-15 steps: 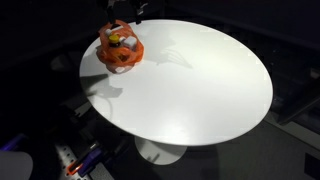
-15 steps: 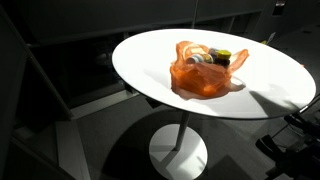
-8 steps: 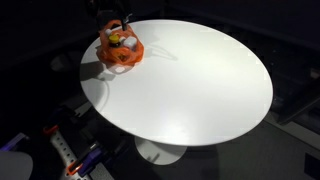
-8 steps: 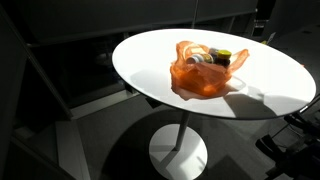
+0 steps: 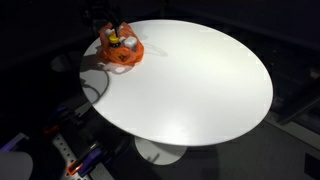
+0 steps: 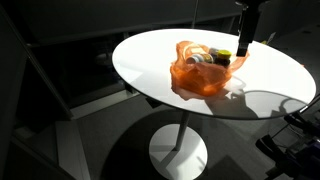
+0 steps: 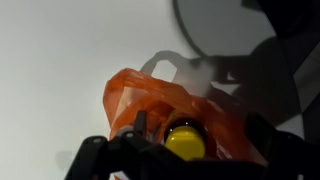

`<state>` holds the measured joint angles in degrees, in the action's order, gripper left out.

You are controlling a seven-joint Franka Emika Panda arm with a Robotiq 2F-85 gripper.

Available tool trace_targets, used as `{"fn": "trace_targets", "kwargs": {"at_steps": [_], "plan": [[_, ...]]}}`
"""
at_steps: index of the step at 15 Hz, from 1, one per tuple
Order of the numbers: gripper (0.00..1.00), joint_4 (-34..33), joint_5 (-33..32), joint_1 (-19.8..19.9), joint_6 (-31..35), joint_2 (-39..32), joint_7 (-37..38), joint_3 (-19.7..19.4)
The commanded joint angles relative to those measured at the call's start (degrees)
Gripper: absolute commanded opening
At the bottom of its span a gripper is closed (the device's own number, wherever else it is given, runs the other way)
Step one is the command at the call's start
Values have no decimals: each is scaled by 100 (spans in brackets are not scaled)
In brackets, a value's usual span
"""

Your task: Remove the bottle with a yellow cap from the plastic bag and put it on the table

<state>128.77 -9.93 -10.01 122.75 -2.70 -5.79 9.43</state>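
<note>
Starting at the left in an exterior view, the orange plastic bag [image 6: 200, 80] slumps open-mouthed on the white table [image 6: 140, 50]. Its loose film and handle loops look light, so a finger snagging them would likely drag or lift the whole bag. Since the bag lies close to the far-left rim of the table in an exterior view [image 5: 120, 52], it could slide off.

Inside it the bottle with a yellow cap [image 7: 183, 140] stands cap-up, with other small items [image 6: 197, 61] crowded beside it; they may tip or come up with it.

Furthest right, the gripper [image 6: 245, 52] hangs just over the bag, released and empty. In the wrist view its fingers stand spread on either side of the cap. Pinching film together with the cap, or taking too shallow a hold, could let the bottle slip.
</note>
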Motion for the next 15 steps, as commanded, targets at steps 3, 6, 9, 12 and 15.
{"fn": "trace_targets", "kwargs": {"at_steps": [3,6,9,12,15], "plan": [[100,29,240,47,679,-310,-280,11],[100,28,362,39,995,-477,-457,41],[66,35,349,41,1148,-546,-534,42],[40,28,314,57,1128,-513,-520,20],[30,-15,254,88,998,-434,-443,-31]]}}
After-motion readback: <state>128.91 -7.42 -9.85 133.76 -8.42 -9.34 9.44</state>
